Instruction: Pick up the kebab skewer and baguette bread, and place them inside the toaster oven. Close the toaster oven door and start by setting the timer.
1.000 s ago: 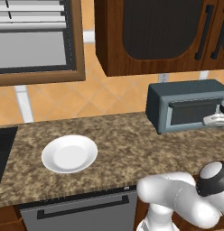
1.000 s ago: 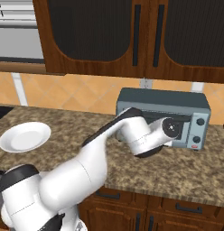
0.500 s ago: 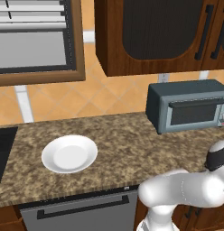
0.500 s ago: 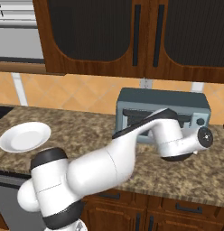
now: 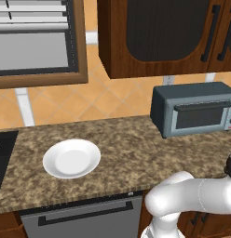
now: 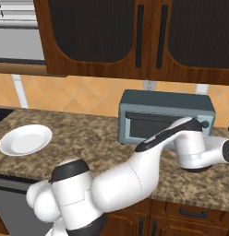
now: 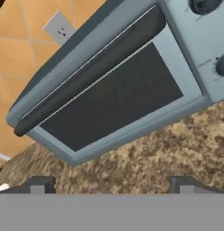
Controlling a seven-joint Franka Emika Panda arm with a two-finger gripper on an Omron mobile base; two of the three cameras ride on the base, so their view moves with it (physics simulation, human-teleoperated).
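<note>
Door's shut, looks like we're nearly done here

Left base view: the toaster oven (image 5: 194, 110) sits closed at the worktop's (image 5: 126, 146) right end and the white plate (image 5: 71, 158) is bare, so we reckon the food's inside; the arm has swung further right than a second ago. Right base view: the toaster oven door (image 6: 151, 130) is up, and the wrist has moved off it towards the knobs. Hand view: the tool (image 7: 112, 186) is spread wide, holding nothing, with the timer apparently still to set.
</note>
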